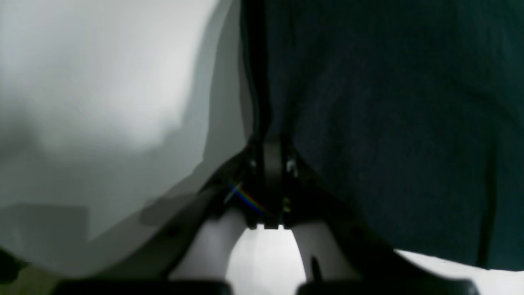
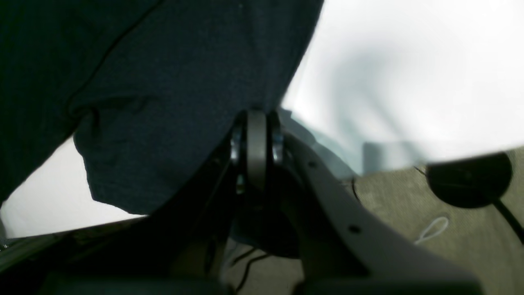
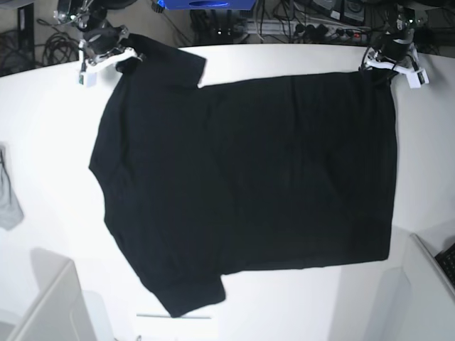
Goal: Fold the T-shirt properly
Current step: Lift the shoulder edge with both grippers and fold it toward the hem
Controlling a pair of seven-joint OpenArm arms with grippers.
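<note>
Shirt spot: the T-shirt (image 3: pixel 249 185) lay spread flat, plain black side up, covering most of the white table (image 3: pixel 43 128).
Left gripper (image 3: pixel 387 64): at 1 o'clock on the far edge, jaws pinched shut on the hem corner.
Right gripper (image 3: pixel 106 50): at 11 o'clock, clamped tight on the sleeve/shoulder corner.
Doing it well: imo lift both corners together at the same height, keep the far edge taut, and carry it evenly toward 6 o'clock so the fold lands straight.
Pointing: collar end faced 9 o'clock, hem 3 o'clock.
Long axis: ran 9 to 3.
Also there: a small grey cloth (image 3: pixel 8 195) at 9 o'clock, well apart.
</note>
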